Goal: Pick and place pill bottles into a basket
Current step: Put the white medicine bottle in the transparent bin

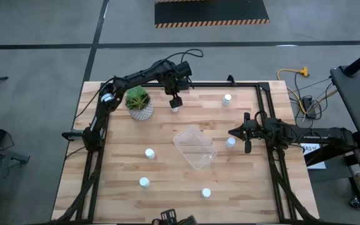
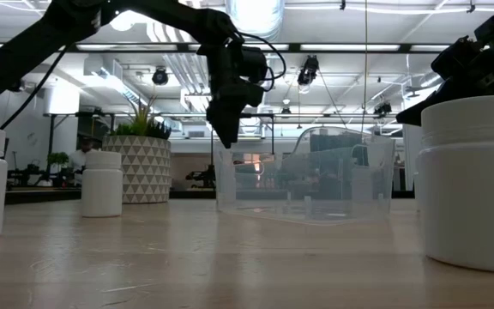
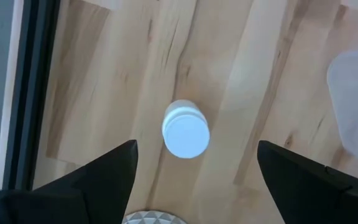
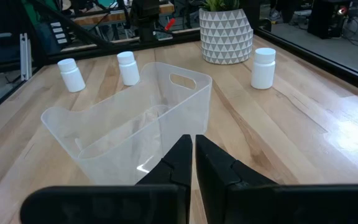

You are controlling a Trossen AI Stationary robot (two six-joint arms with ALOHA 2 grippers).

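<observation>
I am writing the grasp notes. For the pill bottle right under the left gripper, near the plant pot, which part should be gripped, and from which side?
Grip the pill bottle across its body just below the round cap, coming straight down. It stands upright with bare wood all round, and the left gripper hangs above it, fingers open on either side.

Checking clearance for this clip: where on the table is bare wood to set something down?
Bare wood lies between the plant pot and the bottle below it, and along the near edge between the two front bottles. It is crowded around the basket: the right end effector and a bottle sit beside it.
</observation>
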